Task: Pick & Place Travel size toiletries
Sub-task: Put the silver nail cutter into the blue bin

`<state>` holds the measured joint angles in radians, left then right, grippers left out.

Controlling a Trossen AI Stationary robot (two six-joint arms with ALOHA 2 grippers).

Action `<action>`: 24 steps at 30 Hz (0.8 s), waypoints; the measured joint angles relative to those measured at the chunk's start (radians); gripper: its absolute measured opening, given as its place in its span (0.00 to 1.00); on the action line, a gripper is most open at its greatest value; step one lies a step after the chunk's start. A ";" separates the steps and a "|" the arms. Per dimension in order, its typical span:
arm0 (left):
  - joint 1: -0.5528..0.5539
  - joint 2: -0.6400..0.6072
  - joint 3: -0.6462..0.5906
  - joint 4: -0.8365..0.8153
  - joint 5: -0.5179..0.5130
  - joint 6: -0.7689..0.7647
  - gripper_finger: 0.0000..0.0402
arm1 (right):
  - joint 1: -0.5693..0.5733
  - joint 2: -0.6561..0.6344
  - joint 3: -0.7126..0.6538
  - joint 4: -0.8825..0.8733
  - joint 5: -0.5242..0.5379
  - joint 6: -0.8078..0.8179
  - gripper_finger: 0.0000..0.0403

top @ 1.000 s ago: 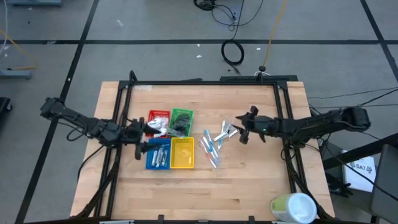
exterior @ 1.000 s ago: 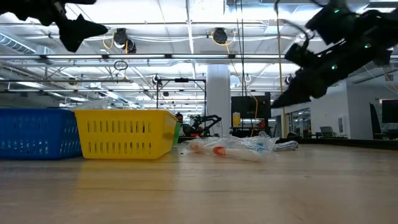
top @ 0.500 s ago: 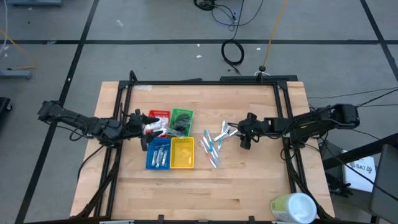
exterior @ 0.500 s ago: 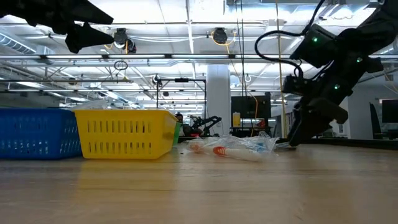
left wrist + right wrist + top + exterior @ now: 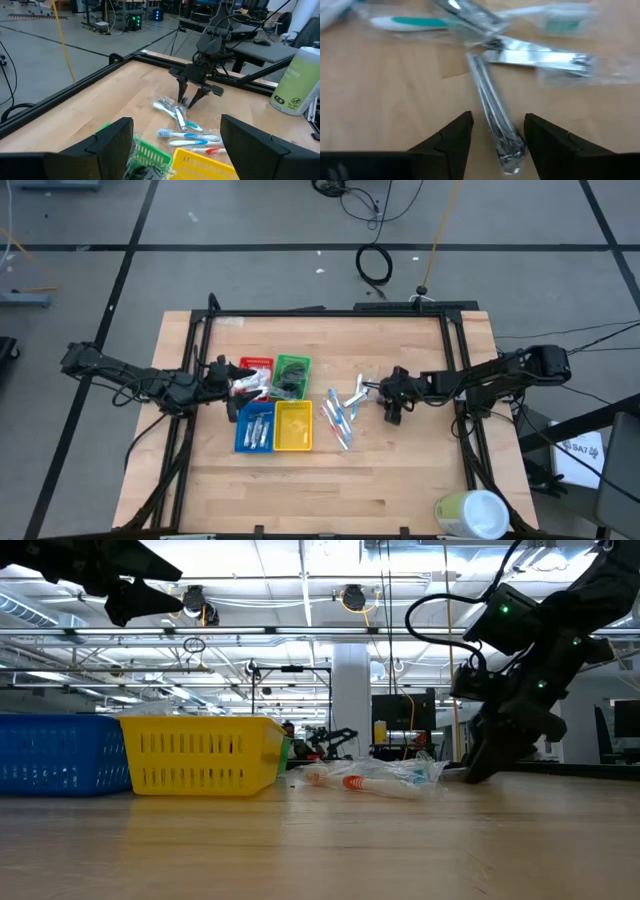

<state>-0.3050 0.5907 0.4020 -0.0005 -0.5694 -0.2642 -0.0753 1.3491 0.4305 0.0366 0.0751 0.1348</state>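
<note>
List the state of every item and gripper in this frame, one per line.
Right gripper: open, low at the table, fingers straddling a silver tube.
Silver tube: lying flat, not lifted.
Left gripper: open, empty, raised over the red tray.
Loose toothbrushes: lying flat on the table.
Yellow tray: looks empty.
Blue tray: holds items.

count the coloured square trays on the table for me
4, in a two-by-two block near the left gripper: red tray and green tray behind, blue tray and yellow tray in front.
</note>
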 joint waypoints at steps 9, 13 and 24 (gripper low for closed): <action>0.000 0.000 0.000 -0.005 0.001 -0.008 0.73 | 0.019 0.001 -0.002 -0.010 -0.029 -0.016 0.21; 0.000 0.000 0.000 -0.005 0.001 -0.003 0.73 | 0.019 0.001 -0.002 -0.013 -0.031 -0.046 0.11; 0.000 0.001 0.000 -0.004 0.001 -0.004 0.73 | 0.019 -0.063 -0.009 0.148 -0.035 -0.128 0.11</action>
<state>-0.3050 0.5913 0.4019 -0.0047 -0.5682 -0.2686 -0.0563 1.2862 0.4217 0.1848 0.0401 0.0069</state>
